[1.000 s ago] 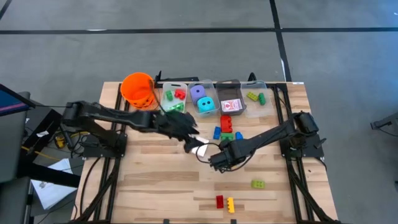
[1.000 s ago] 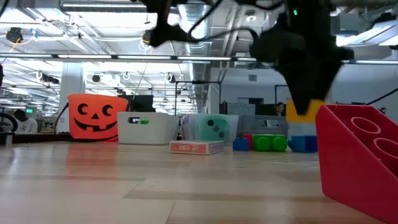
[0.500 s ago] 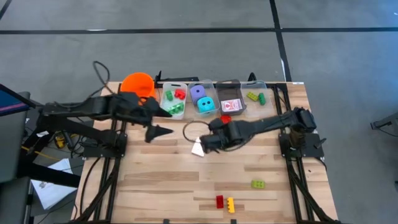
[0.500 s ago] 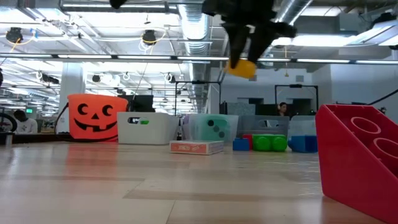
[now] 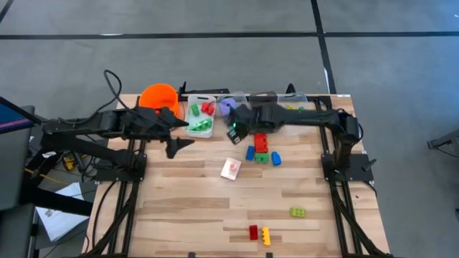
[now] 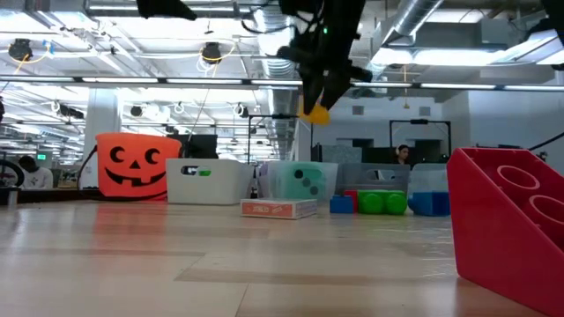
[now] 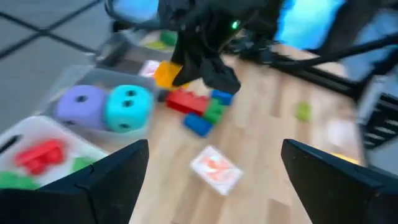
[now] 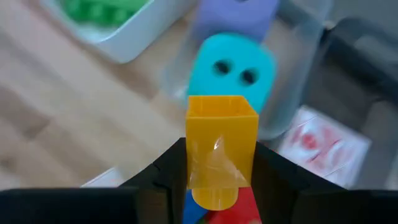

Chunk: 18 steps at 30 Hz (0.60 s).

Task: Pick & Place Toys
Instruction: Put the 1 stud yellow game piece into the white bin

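Right gripper is carrying a yellow brick over the bins; left gripper is gaping empty; several bricks are awaiting sorting.

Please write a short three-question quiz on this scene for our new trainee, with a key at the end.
1. True or false: the right gripper is shut on a yellow brick.
2. Which die lies right below that brick in the right wrist view? A) a purple die B) a teal die C) a red die
3. Fill in: the left gripper is ____ and holds nothing.

Key
1. True. The brick sits between the dark fingers, lifted above the table.
2. B. The teal die sits in a clear bin, with the purple die beside it.
3. Open. It hangs beside the orange bucket.
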### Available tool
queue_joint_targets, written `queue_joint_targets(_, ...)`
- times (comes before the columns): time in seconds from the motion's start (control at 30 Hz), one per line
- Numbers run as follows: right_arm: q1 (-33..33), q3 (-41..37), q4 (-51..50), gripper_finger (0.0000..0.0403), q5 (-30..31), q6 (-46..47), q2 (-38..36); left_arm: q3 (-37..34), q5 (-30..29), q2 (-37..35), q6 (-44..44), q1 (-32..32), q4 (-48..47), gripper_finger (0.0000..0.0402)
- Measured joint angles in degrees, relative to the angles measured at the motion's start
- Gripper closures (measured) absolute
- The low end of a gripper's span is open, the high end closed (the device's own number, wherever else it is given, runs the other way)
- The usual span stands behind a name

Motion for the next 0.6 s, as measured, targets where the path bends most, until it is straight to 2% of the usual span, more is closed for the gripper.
queue_joint_targets(0.2,-7.7,0.0,-0.1,0.0271,0.0,-10.3,0.0,0.0,-9.4,4.3,3.5,0.2,0.6,0.0042)
queue_joint_targets(0.3,-11.1,0.0,0.1,0.0271,-1.3,-15.1,0.0,0.0,-10.3,6.7,4.6,1.6,0.4,0.0042)
queue_joint_targets(0.43,-14.8,0.0,5.6,0.0271,-8.5,-19.5,0.0,0.0,-10.0,8.7,3.4,3.9,0.4,0.0042)
queue_joint_targets(0.6,-15.8,0.0,20.2,0.0271,-20.0,-20.8,0.0,0.0,-6.9,7.4,-0.3,7.0,1.0,0.0042)
